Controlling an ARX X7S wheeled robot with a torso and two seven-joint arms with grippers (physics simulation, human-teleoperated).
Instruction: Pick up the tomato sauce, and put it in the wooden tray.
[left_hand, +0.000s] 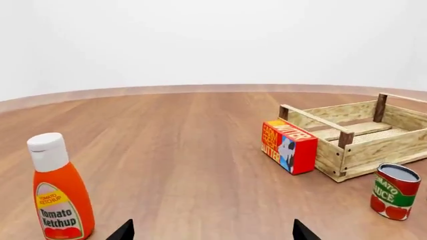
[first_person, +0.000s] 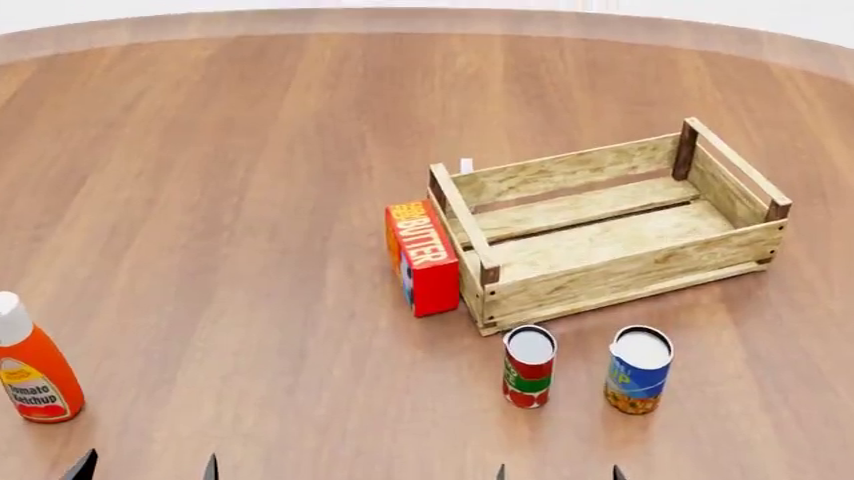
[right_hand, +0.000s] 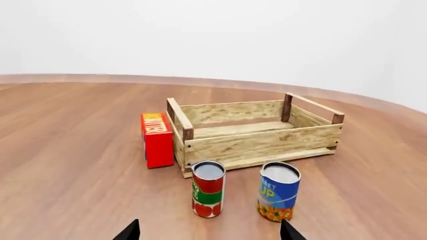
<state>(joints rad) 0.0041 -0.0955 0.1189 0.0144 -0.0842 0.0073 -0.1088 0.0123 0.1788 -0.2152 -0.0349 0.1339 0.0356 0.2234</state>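
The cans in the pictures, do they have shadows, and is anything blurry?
Head view: the tomato sauce and the blue-and-yellow can cast only faint, soft shadows on the table; the light is flat, with no glare. Right wrist view: both cans and the wooden tray look sharp. Left wrist view: the ketchup bottle is sharp too.
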